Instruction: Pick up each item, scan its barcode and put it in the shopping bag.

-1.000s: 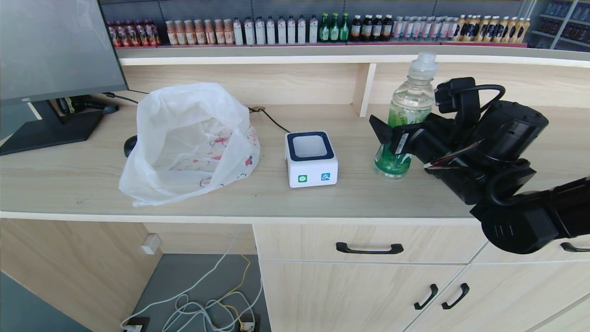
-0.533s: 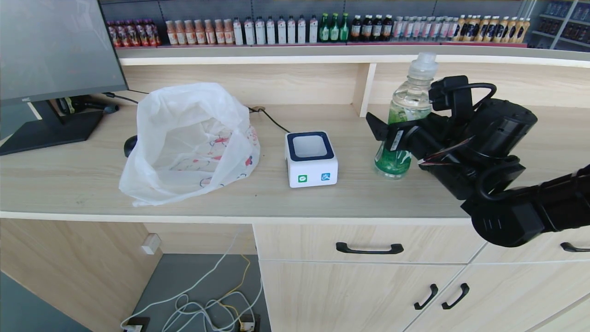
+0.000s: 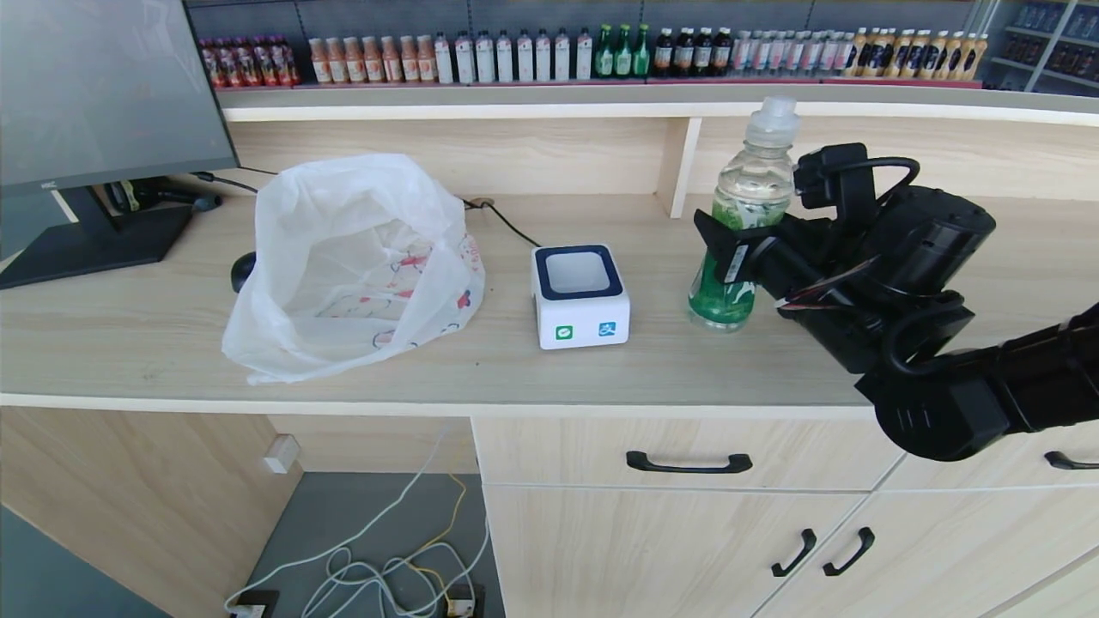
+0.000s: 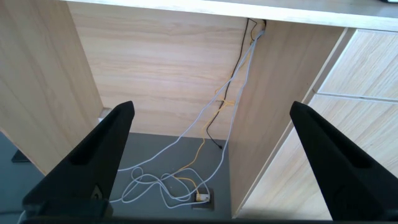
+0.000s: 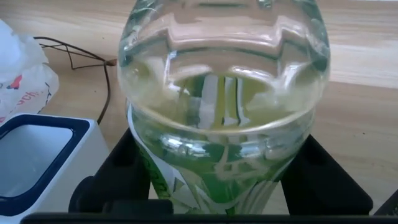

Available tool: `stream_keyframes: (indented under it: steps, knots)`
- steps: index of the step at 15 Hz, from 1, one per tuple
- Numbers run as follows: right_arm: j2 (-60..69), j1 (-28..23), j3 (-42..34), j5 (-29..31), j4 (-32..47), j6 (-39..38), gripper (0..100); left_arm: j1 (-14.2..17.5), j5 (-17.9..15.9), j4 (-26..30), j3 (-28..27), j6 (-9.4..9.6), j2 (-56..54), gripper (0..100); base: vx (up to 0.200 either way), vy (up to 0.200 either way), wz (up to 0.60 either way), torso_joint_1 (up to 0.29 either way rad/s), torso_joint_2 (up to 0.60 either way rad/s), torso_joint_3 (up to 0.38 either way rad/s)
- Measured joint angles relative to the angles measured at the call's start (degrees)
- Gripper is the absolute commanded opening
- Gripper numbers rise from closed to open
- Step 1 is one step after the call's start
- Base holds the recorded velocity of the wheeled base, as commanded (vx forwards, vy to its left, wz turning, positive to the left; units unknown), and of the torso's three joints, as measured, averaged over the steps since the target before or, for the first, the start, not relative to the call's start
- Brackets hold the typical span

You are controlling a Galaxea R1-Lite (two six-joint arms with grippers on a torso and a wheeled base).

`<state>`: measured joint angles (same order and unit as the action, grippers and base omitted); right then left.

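While right gripper jaws clamp its green label, the pale-capped bottle of clear liquid sits near-upright just right of the scanner on the tabletop; white shopping bag lies open-mouthed left of the scanner; left gripper jaws wide

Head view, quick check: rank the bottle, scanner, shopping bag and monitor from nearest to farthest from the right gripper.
1. bottle: held in the right gripper, at the right of the counter.
2. scanner: just left of the bottle, mid-counter.
3. shopping bag: further left, beyond the scanner.
4. monitor: far left, at the back corner.
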<state>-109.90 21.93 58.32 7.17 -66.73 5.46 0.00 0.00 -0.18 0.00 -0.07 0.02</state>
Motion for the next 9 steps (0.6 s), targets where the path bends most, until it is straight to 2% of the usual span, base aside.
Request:
stream_keyframes:
  steps: [9]
  knots:
    - [2.0,-0.1,-0.1,-0.3,-0.1,-0.4,0,0.0,0.0,0.0,0.0,0.0,0.0,100,0.0,0.0,0.0,0.0,0.0,0.0]
